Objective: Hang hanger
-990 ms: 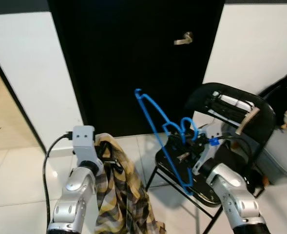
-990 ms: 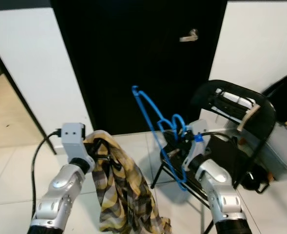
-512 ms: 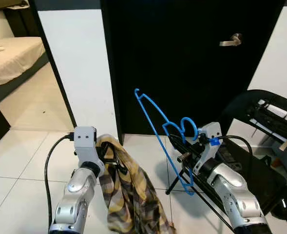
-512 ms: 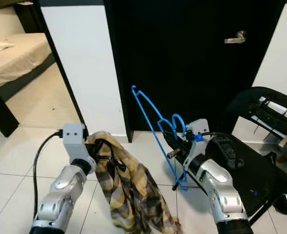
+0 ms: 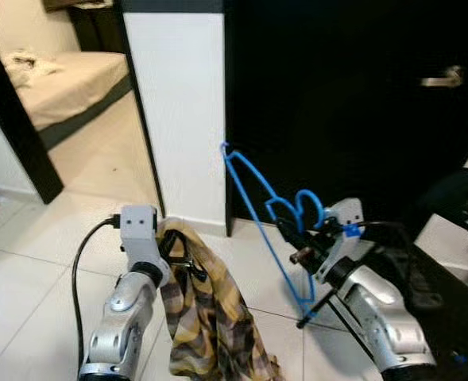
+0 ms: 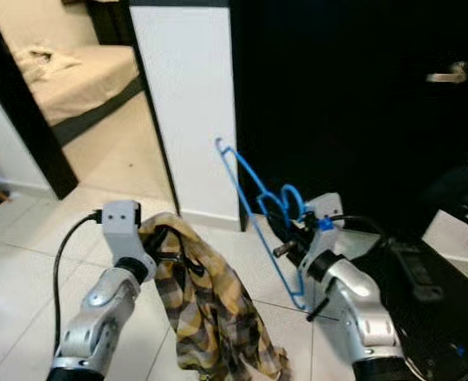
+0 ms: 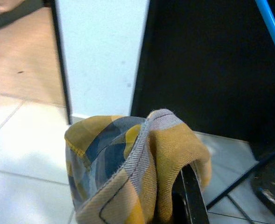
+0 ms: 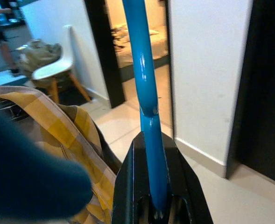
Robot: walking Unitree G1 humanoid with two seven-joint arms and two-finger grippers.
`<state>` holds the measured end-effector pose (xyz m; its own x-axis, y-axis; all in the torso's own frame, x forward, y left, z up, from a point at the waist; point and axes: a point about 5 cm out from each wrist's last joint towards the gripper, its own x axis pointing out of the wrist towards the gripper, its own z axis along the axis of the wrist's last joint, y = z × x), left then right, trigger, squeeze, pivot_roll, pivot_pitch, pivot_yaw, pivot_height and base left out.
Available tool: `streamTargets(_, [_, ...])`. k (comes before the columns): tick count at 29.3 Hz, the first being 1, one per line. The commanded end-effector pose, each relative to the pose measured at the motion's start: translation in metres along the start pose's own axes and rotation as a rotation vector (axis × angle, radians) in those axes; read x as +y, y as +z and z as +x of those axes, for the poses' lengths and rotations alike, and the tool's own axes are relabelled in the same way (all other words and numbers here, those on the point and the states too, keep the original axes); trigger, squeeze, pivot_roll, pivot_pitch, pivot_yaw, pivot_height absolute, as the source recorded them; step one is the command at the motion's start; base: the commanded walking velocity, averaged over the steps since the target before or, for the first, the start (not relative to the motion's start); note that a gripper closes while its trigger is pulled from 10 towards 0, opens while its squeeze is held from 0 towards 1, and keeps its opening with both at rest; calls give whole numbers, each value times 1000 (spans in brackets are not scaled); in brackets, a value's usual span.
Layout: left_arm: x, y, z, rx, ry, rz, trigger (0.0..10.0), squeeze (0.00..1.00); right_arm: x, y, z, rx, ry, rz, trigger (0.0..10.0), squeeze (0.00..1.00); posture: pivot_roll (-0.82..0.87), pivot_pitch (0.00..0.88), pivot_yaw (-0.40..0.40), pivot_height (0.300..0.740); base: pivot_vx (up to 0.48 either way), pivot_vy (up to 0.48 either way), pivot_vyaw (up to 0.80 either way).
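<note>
One blue hanger (image 5: 259,208), one yellow plaid cloth (image 5: 202,317), two grippers, one black door (image 5: 353,111), one folding chair (image 5: 432,278), one bed (image 5: 63,83).

Lighting's pretty even indoor daylight-ish stuff, bright on the white wall panel (image 5: 184,103) and the glossy floor tiles (image 5: 35,262), which throw back soft pale glare. The black door (image 5: 353,103) just swallows light, almost no detail there apart from a dull glint on the door handle (image 5: 442,78). The room past the doorway (image 5: 67,87) looks warmer and a bit washed out. Head views are slightly soft, mild smear toward the right edge. In the right wrist view the blue hanger (image 8: 145,93) is close and blurry with a shiny streak, and a dark out-of-focus blob sits in one corner. The left wrist view is sharper on the plaid cloth (image 7: 128,163), with the background soft.
</note>
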<state>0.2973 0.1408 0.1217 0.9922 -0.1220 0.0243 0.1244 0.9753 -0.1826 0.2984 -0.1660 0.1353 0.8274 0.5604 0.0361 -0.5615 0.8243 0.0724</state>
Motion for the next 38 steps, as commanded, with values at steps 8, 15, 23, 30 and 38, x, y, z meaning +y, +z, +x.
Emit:
streamTargets(8, [-1,3,4,-17,8,7,10000,0,-1,-2,-2,6,4,11,10000,0,-132,0,1,740,0,0,654])
streamTargets(15, [-1,4,6,-18,7,5,10000,0,-1,-2,-3,10,8,14,10000,0,-133,0,0,740,0,0,653])
streamTargets(23, [-2,4,6,-19,7,3,10000,0,-2,-2,-4,13,6,15,10000,0,-137,0,0,740,0,0,650])
streamTargets(30, [-6,6,7,-19,-18,20,10000,0,-3,-2,-5,16,3,15,10000,0,-148,0,3,740,0,0,651])
streamTargets(38, [-11,8,10,-22,-57,51,10000,0,-4,-1,-5,15,-1,16,10000,0,-155,0,5,740,0,0,651])
